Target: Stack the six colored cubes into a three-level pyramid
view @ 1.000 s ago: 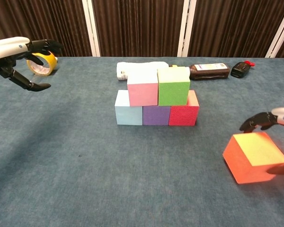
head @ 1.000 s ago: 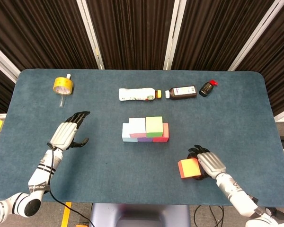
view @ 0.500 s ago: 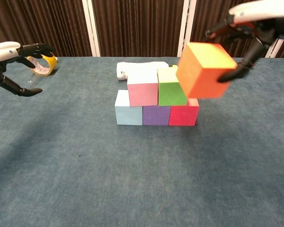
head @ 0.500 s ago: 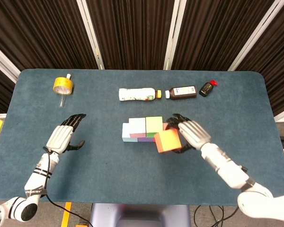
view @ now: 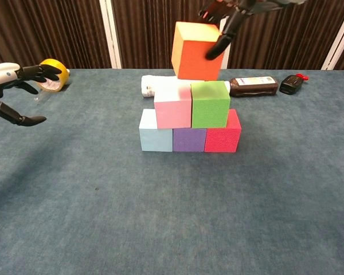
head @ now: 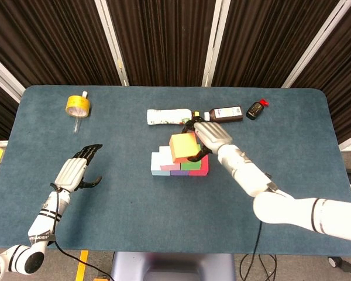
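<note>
Dark curtains with pale vertical strips are seen behind a blue-carpeted desk. Near the middle of it, a bottom row is made up of a light blue cube, a purple cube and a red cube, all touching side by side. On top of those, a pink cube and a green cube are set next to each other.

An orange cube with a yellowish top is held by the right robot hand, fingers wrapped round its far side. In the chest view it's hanging just above the pink and green pair, slightly tilted, and a gap can be seen under it, so it isn't resting on them.

Over on the left side, the left robot hand is kept above the desk with nothing in it, fingers spread apart.

Along the back, a white bottle and a dark brown bottle are laid on their sides, with a small black bottle with a red cap just beside them. A roll of yellow tape is parked at the far left corner.
</note>
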Motion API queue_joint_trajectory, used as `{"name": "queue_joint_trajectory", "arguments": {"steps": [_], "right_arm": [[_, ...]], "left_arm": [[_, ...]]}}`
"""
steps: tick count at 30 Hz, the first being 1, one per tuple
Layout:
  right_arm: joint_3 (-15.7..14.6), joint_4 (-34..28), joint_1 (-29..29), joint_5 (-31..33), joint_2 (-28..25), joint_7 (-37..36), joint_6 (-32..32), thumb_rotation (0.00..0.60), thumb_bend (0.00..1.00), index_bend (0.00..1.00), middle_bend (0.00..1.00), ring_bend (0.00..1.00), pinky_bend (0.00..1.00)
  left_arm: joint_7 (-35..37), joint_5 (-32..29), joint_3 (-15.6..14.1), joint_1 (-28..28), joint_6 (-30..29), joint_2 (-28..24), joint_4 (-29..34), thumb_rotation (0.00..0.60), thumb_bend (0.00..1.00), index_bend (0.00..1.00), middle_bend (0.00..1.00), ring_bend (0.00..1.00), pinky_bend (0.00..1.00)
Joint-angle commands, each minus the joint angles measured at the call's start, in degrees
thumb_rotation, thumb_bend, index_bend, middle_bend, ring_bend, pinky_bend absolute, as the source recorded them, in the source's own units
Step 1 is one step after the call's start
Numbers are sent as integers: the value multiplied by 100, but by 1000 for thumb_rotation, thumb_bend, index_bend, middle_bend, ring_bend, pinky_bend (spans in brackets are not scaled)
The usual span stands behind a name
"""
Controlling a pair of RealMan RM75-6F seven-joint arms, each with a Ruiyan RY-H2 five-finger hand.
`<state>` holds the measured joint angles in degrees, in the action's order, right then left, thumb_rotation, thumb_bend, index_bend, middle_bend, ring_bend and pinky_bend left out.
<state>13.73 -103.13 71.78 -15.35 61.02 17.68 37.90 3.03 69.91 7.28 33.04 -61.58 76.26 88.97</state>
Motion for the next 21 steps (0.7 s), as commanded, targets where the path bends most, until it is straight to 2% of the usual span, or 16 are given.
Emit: {"name": "queue_joint_trajectory", "arguments": {"steps": [1, 8, 21], "right_arm": [[-357, 400, 541, 666, 275, 379, -102, 600, 424, 508, 265, 142, 247], [-708, 672, 1064, 1389, 516, 658, -66, 600, 425, 497, 265, 141, 235], [-876, 554, 1388, 1884, 565, 776, 190, 600, 425, 485, 264, 141, 214]], "left_arm": [[84, 43, 2, -21, 38, 8, -29, 600, 337, 0, 58, 52, 165], [257, 100, 6, -70, 106, 36, -133, 600, 337, 0, 50, 43, 163], [452, 247, 13, -123, 169, 77, -249, 600, 337, 0, 39, 30, 156]]}}
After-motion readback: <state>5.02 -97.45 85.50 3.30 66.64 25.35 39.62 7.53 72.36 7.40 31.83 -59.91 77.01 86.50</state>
